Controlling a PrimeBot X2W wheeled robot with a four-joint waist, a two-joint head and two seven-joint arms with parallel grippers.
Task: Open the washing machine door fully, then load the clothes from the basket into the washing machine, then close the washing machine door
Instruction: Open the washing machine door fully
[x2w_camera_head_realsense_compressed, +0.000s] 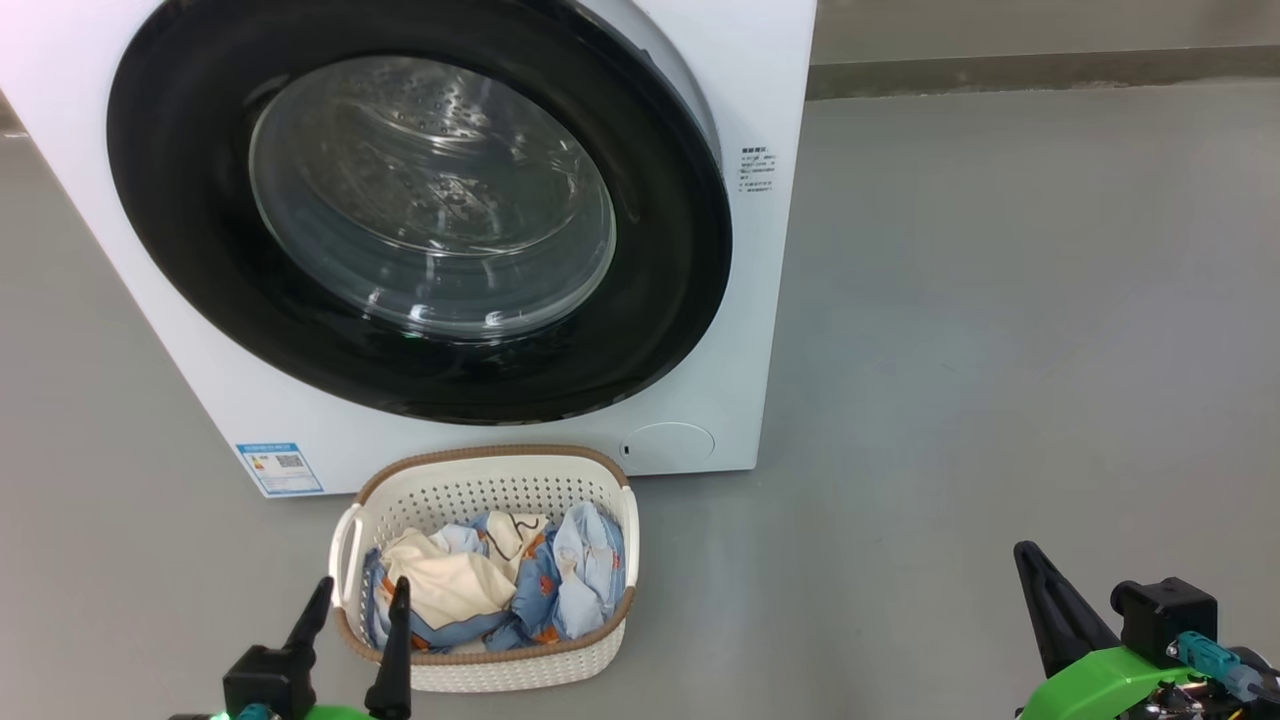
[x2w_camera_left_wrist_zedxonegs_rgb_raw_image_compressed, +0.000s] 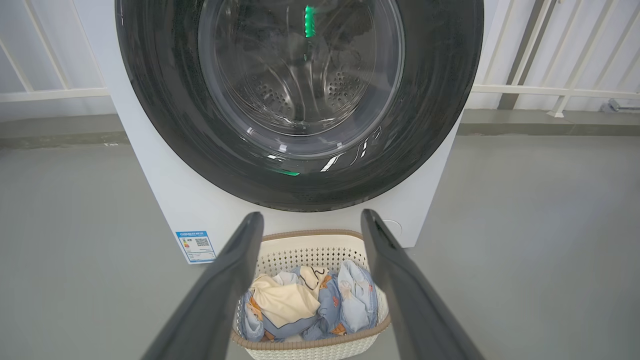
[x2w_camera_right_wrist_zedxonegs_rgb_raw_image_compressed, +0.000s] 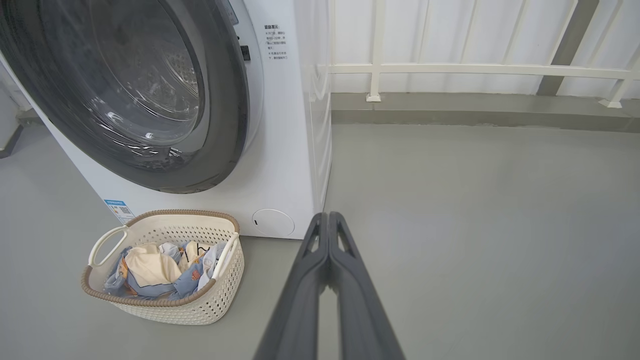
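**Right tool (x2w_camera_right_wrist_zedxonegs_rgb_raw_image_compressed: 328, 216) shut and empty; door next**

Hangs low over the floor (x2w_camera_head_realsense_compressed: 1000, 350), well apart from the washing machine (x2w_camera_head_realsense_compressed: 760, 300). Left tool (x2w_camera_head_realsense_compressed: 362, 585): spread wide, empty, near the basket (x2w_camera_head_realsense_compressed: 490, 452), clothes (x2w_camera_head_realsense_compressed: 480, 585) heaped inside, right before the washing machine door (x2w_camera_head_realsense_compressed: 420, 210). Best to hook the door's right rim and swing wide, clear of the basket. Cannot tell if latched or ajar; handle recess hard to make out; door top cut off.

Black-rimmed washing machine door (x2w_camera_head_realsense_compressed: 420, 210), cream basket (x2w_camera_head_realsense_compressed: 480, 490), blue-orange clothes (x2w_camera_head_realsense_compressed: 560, 590)
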